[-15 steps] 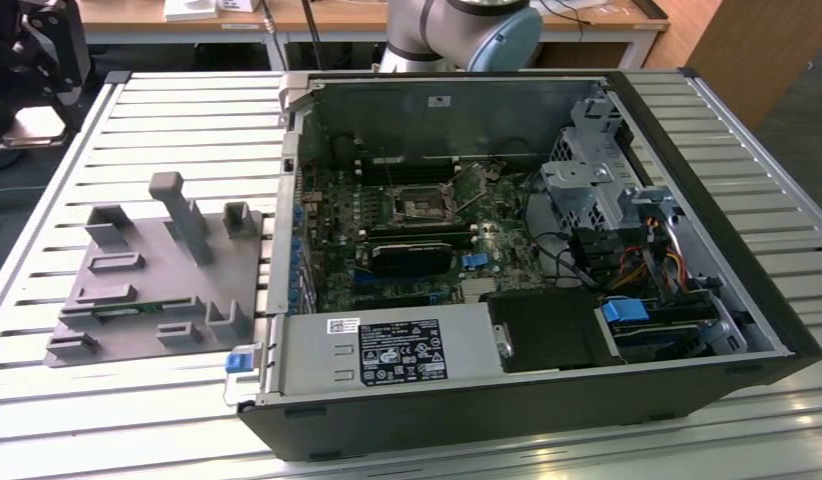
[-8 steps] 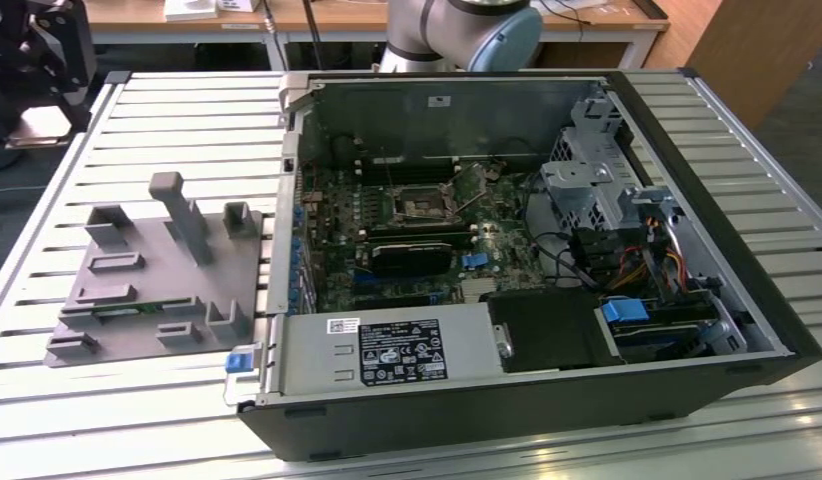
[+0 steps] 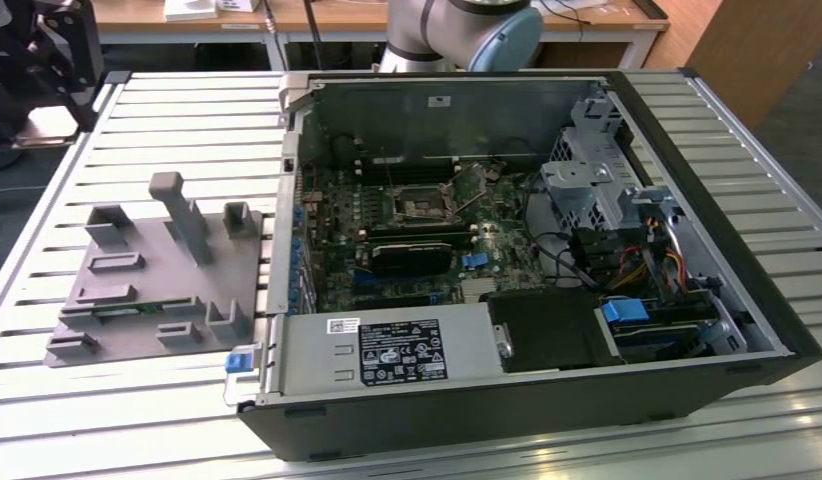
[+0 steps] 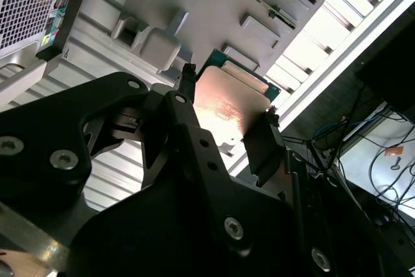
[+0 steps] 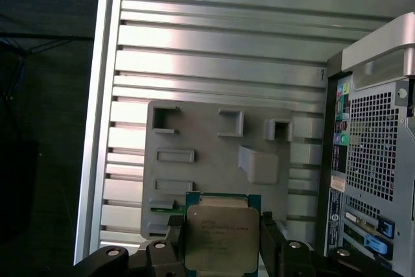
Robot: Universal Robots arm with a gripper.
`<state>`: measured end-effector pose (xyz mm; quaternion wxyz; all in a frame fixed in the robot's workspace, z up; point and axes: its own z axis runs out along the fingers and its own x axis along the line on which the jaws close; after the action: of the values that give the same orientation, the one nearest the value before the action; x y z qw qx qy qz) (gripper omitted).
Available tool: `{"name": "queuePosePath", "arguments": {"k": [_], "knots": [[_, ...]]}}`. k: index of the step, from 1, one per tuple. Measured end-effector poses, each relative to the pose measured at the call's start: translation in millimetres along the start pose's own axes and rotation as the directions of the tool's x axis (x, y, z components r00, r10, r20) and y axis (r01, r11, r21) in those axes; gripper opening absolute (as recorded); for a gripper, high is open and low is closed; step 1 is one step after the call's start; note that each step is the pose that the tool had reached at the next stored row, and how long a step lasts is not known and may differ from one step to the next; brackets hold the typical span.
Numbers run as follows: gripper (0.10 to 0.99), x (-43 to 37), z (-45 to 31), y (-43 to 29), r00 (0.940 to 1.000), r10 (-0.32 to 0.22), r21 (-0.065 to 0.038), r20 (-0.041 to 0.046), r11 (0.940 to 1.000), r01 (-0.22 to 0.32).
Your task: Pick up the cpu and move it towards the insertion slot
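Note:
The cpu (image 5: 220, 237) is a flat square chip with a shiny metal top and a green rim, and it sits between the two black fingers of my gripper (image 5: 222, 246), which is shut on its opposite edges. In the second wrist view the cpu (image 4: 224, 105) glints between the same fingers (image 4: 188, 89) of the gripper (image 4: 227, 113). It hangs well above the grey fixture plate (image 5: 214, 147). The insertion slot (image 3: 418, 207), a dark square socket in a silvery frame, lies on the green board inside the open computer case (image 3: 518, 250).
The grey fixture plate (image 3: 158, 270) with its upright blocks lies on the slatted metal table (image 3: 144, 110), on the exterior view's left of the case. The case's rear panel (image 5: 376, 160) stands beside the plate. A long black card (image 3: 411, 258) and cables (image 3: 625, 265) crowd the case interior.

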<state>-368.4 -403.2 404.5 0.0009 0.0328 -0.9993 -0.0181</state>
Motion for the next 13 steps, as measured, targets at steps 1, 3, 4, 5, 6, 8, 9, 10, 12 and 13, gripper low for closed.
{"name": "queuePosePath", "arguments": {"k": [1, 3, 4, 5, 6, 8, 9, 10, 12, 13], "knots": [[0.549, -0.7, 0.0, 0.0, 1.0000, 0.000, 0.000, 0.0000, 1.0000, 0.000], [0.549, -2.0, 0.0, -0.1, 1.0000, 0.000, 0.000, 0.0000, 1.0000, 0.000], [0.549, -2.7, 0.0, -0.2, 1.0000, 0.000, 0.000, 0.0000, 1.0000, 0.000], [0.549, -3.3, 0.0, -0.2, 1.0000, 0.000, 0.000, 0.0000, 1.0000, 0.000], [0.549, -3.9, 0.0, -0.3, 1.0000, 0.000, 0.000, 0.0000, 1.0000, 0.000], [0.549, -5.2, 0.0, -0.3, 1.0000, 0.000, 0.000, 0.0000, 1.0000, 0.000], [0.549, -5.9, 0.0, -0.4, 1.0000, 0.000, 0.000, 0.0000, 1.0000, 0.000], [0.549, -6.4, -0.1, -0.4, 1.0000, 0.000, 0.000, -0.0001, 1.0000, 0.000], [0.549, -7.6, 0.0, -0.5, 1.0000, 0.000, 0.000, 0.0000, 1.0000, 0.000], [0.549, -8.2, 0.0, -0.6, 1.0000, 0.000, 0.000, 0.0000, 1.0000, 0.000]]}}
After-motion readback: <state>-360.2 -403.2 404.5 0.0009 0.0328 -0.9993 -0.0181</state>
